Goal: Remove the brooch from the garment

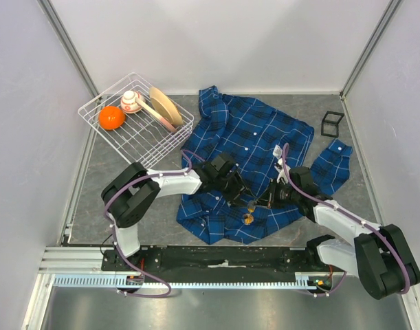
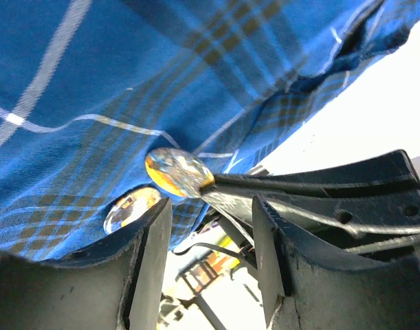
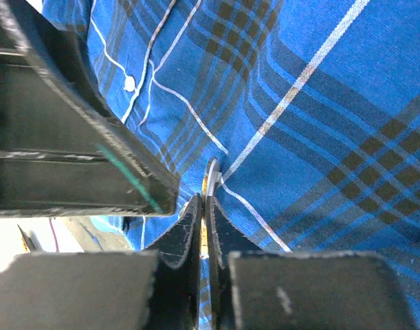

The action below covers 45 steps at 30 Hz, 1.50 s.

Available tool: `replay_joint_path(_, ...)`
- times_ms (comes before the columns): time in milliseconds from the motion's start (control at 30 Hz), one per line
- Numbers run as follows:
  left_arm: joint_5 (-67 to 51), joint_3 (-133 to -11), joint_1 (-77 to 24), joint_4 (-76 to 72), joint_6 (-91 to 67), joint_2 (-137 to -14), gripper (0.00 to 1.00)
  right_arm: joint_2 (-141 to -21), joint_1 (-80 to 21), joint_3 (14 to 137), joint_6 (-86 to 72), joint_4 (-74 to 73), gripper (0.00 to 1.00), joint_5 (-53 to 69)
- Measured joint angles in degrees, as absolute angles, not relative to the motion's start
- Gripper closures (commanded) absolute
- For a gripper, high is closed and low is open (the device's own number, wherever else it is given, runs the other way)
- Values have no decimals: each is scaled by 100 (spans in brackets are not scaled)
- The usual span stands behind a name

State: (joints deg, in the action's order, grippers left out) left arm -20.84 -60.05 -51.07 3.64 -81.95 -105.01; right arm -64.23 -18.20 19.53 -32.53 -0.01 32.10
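Note:
The garment, a blue plaid shirt [image 1: 247, 141], lies spread in the middle of the table. A round glossy amber brooch [image 1: 251, 204] sits at its lower part. My right gripper [image 1: 260, 202] is shut on the brooch, which shows edge-on [image 3: 210, 173] between its fingertips [image 3: 192, 227] against the cloth [image 3: 319, 130]. In the left wrist view the brooch [image 2: 177, 172] is held by the right fingers [image 2: 278, 184] against the shirt [image 2: 127, 75]. A second glossy amber piece [image 2: 129, 208] sits beside it on the cloth [image 1: 247, 219]. My left gripper [image 2: 210, 258] is open with nothing between its jaws, close to the brooch [image 1: 235, 193].
A white wire rack [image 1: 93, 108] stands at the back left with an orange [image 1: 111, 117], a tan plate [image 1: 166, 106] and a small cup [image 1: 132, 102]. A small black cube frame [image 1: 332, 124] sits at the right, beyond a shirt sleeve [image 1: 333, 165].

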Motion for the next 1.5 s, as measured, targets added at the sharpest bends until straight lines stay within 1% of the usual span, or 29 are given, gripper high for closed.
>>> replay_joint_path(33,-2165,-6005,-5107,421,-8390,-10560,44,-6399,-1824,1940,-3234,1,100,3205)
replay_joint_path(200,-2270,-6055,-5094,797,-8919,-10637,43,-6250,-1826,1909,-3208,10,100,3201)
replay_joint_path(433,-2268,-6617,-5048,1385,-9118,-10855,40,-6178,-1826,1870,-3162,47,100,3210)
replay_joint_path(700,-2261,-6810,-5043,1780,-9203,-11201,42,-6121,-1855,1844,-3142,86,100,3216)
replay_joint_path(1000,-2257,-7006,-5048,2051,-9236,-11319,48,-6080,-1896,1839,-3140,139,100,3232)
replay_joint_path(1133,-2261,-7091,-5065,2128,-9240,-11419,59,-6080,-1929,1839,-3133,167,100,3227)
replay_joint_path(1167,-2263,-7105,-5072,2128,-9240,-11428,62,-6080,-1933,1837,-3129,161,99,3227)
replay_joint_path(1200,-2261,-7120,-5074,2137,-9240,-11430,64,-6082,-1944,1835,-3127,163,95,3225)
replay_joint_path(1233,-2257,-7129,-5076,2143,-9240,-11430,69,-6080,-1953,1835,-3124,163,82,3225)
replay_joint_path(1333,-2224,-7148,-5076,2154,-9227,-11430,76,-6080,-1973,1837,-3162,128,67,3192)
replay_joint_path(1433,-2110,-7188,-5089,2294,-9148,-11430,82,-6064,-1970,1837,-3267,82,62,3057)
replay_joint_path(1500,-2034,-7258,-5094,2401,-9035,-11430,83,-6010,-1964,1837,-3382,30,61,2936)
